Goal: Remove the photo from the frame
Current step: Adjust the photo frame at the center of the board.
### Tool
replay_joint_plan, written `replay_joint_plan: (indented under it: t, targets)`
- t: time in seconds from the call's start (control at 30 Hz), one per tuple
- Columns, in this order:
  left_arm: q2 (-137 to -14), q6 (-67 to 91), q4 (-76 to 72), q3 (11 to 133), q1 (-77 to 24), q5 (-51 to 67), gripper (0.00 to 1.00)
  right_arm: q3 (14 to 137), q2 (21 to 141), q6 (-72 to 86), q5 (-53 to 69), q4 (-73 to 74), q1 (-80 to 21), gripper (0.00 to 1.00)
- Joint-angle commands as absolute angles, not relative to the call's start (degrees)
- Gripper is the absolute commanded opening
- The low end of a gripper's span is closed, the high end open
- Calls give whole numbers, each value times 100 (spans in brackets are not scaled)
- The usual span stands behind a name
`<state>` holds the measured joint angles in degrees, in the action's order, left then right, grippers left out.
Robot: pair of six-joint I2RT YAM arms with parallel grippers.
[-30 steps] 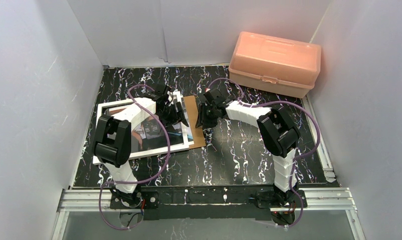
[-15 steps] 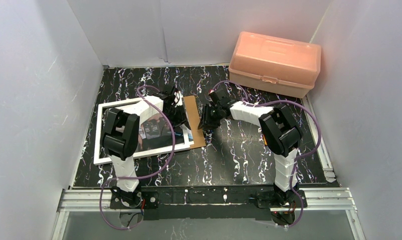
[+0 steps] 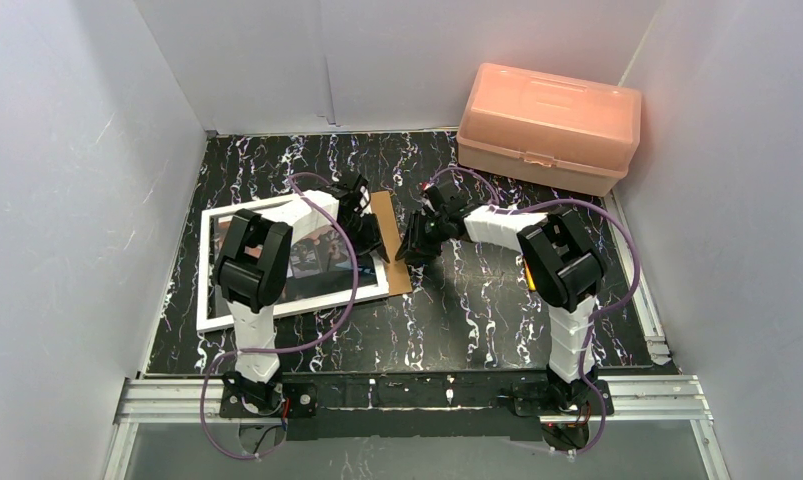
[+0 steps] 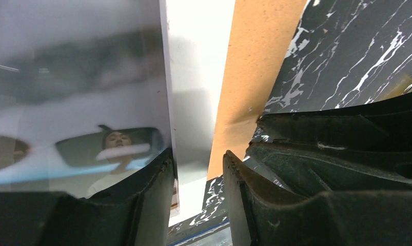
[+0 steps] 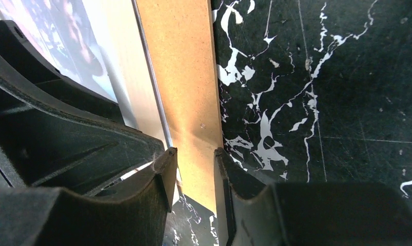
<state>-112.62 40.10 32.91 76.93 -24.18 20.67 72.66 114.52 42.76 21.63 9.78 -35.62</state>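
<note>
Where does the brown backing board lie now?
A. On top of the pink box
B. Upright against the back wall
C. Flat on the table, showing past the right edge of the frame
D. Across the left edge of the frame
C: in the top view the backing board lies flat on the table, showing past the right edge of the frame, far from the pink box.

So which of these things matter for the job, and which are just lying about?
Part of the job: large glossy dark reddish print, the photo; flat rectangular white-bordered frame; plain brown backing board.
Lying about: pink plastic lidded box at the back right.
</note>
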Motion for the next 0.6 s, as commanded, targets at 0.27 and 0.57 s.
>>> replay_joint_plan:
  t: [0.27,0.57]
  targets:
    - [-10999,3987,3569,8007,-2583,2048,78,7069,11074,4052,1898,1098,-3299,47]
    - [-9766,3581,4239,7885,-2168,1527,92,7175,10943,3775,1867,1223,-3296,75]
